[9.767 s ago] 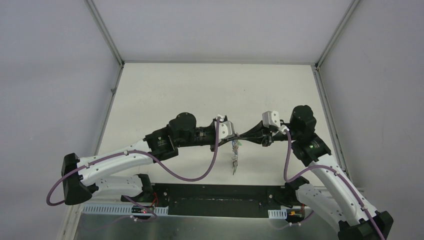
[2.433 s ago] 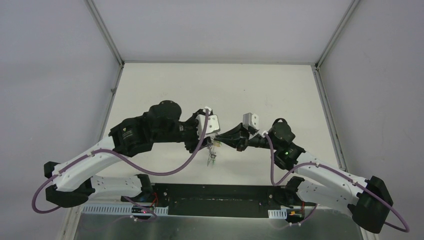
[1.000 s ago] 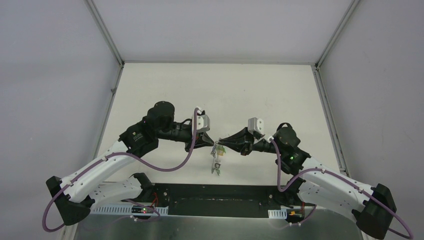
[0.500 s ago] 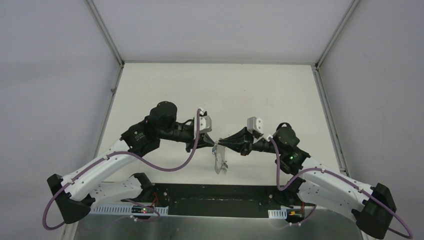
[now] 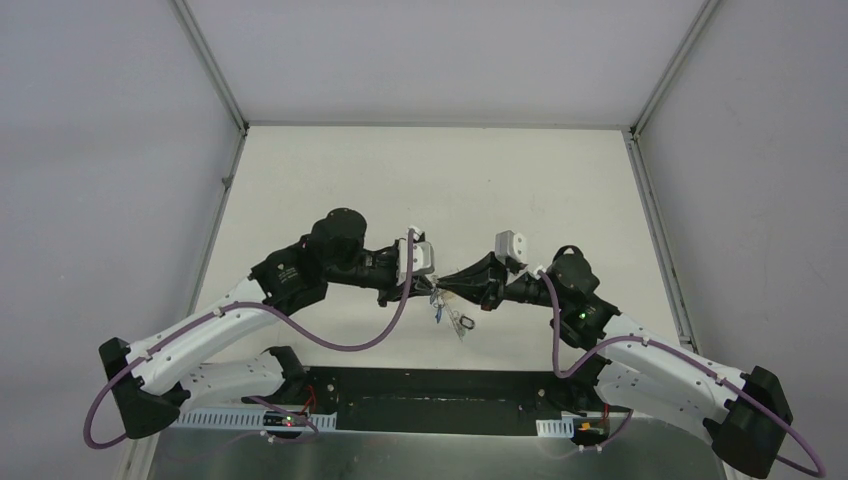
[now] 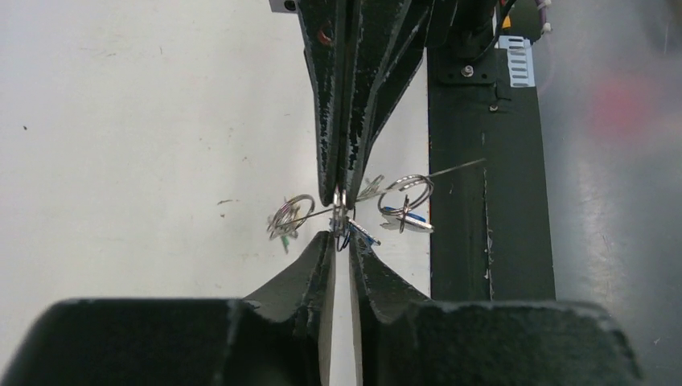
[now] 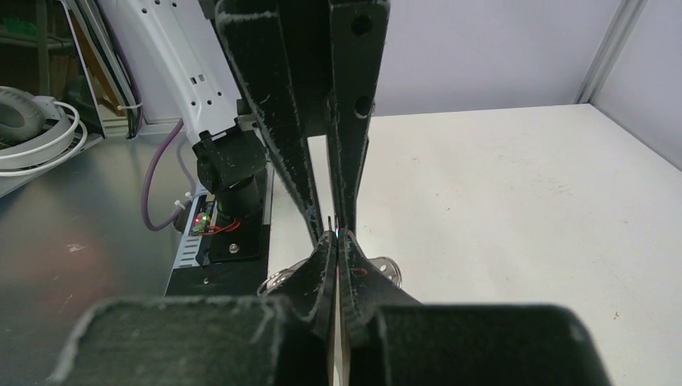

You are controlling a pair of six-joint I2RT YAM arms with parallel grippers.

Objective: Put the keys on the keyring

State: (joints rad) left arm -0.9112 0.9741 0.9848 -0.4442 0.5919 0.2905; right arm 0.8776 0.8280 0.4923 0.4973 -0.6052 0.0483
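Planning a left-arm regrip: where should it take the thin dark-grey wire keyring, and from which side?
Probably the bare wire of the thin dark-grey wire keyring just beside the right gripper's pinch, left gripper coming tip-on, opposite it. The wire runs crosswise to the fingers there; the small coloured-head keys dangle off to either side.

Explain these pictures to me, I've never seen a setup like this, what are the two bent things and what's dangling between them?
They are two robot arms bolted to a white table. One picture looks down from above; the other two come from a camera on each wrist. The left hand and right hand meet tip to tip. The right hand is shut on a thin wire ring, with small keys dangling from it. Whether the left hand grips is unclear.
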